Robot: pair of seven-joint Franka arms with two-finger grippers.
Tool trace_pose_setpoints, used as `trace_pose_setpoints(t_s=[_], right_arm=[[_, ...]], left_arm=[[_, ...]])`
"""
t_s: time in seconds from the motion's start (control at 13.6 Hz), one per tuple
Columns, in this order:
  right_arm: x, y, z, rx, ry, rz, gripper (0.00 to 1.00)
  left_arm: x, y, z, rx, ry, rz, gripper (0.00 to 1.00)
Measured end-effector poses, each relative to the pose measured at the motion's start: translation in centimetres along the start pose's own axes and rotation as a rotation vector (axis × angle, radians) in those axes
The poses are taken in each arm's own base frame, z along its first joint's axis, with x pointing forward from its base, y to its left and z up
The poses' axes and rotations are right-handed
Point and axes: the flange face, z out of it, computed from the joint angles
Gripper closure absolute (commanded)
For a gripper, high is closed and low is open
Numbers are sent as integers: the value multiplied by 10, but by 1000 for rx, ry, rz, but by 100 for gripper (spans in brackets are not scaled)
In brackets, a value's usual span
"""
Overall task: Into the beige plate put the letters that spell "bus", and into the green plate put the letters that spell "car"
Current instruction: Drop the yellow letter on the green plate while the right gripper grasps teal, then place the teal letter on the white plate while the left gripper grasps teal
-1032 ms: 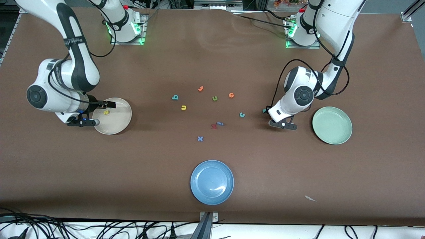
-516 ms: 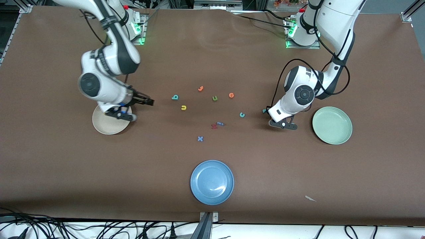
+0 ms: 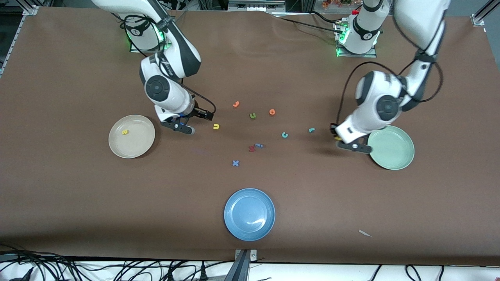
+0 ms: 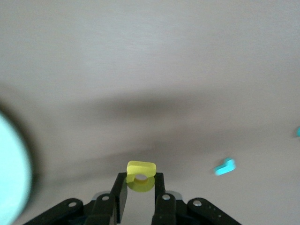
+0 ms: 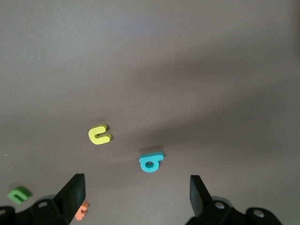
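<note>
3 plates sat on the tabletop (image 3: pixel 78 203): beige plate (image 3: pixel 141 145) toward the right arm's end w/ 1 yellow s (image 3: pixel 125 132) in it, green plate (image 3: pixel 394 152) toward the left arm's end, blue plate (image 3: pixel 249 214) near the front edge. Left gripper (image 4: pixel 140 187), just beside the green plate's rim, was clenched on the yellow a (image 4: pixel 141 175). Right gripper (image 5: pixel 136 194) hung w/ jaws spread wide over the teal b (image 5: pixel 151 162); yellow u (image 3: pixel 216 126) beside it. Teal c (image 3: pixel 284 135) and teal r (image 3: pixel 311 130) lay mid-table, plus 6 spare letters.

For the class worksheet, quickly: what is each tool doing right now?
Left tool: closed on the yellow "a", beside the green plate.
Right tool: open, holding nothing, over the teal "b".
</note>
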Motion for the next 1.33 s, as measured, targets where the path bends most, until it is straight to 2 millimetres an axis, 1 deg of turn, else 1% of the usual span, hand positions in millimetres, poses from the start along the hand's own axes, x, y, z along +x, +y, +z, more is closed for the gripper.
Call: trace_pose_setpoints(t_s=[0.07, 0.15, 0.29, 0.37, 0.44, 0.52, 0.59, 0.66, 0.81, 0.96, 1.03, 1.11, 1.18, 1.33], right_arm=[[-4, -1, 12, -3, 1, 1, 1], [-10, -3, 24, -9, 0, 3, 1], [-19, -3, 40, -24, -8, 1, 1], [-21, -2, 45, -25, -6, 0, 1], [-24, 0, 51, -22, 1, -1, 1], [-26, 3, 58, -17, 11, -2, 1], [-27, 5, 66, -11, 21, -1, 1], [-27, 7, 73, -8, 26, 0, 2], [-25, 8, 80, -3, 34, 1, 7], [-25, 8, 81, -1, 36, 2, 28], [-25, 8, 81, -1, 36, 2, 39], [-25, 8, 81, -1, 36, 1, 52], [-24, 8, 79, 1, 39, 1, 60], [-24, 7, 75, 7, 44, 0, 71]], left_arm=[[-3, -25, -9, -6, -1, 14, 96], [-7, -51, -13, -6, -3, 32, 92], [-14, -98, -14, 15, -10, 55, 74], [-18, -113, -13, 21, -16, 53, 67], [-20, -119, -11, 21, -20, 52, 59], [-21, -119, -9, 20, -21, 54, 48], [-21, -117, -8, 20, -22, 58, 40], [-21, -115, -7, 20, -22, 62, 35], [-20, -113, -7, 20, -20, 65, 35], [-19, -111, -8, 21, -16, 69, 35], [-16, -101, -9, 15, -11, 79, 35], [-12, -79, -8, -4, -2, 81, 35], [-7, -51, -7, -21, 15, 75, 35], [-2, 5, 4, -30, 31, 79, 33]])
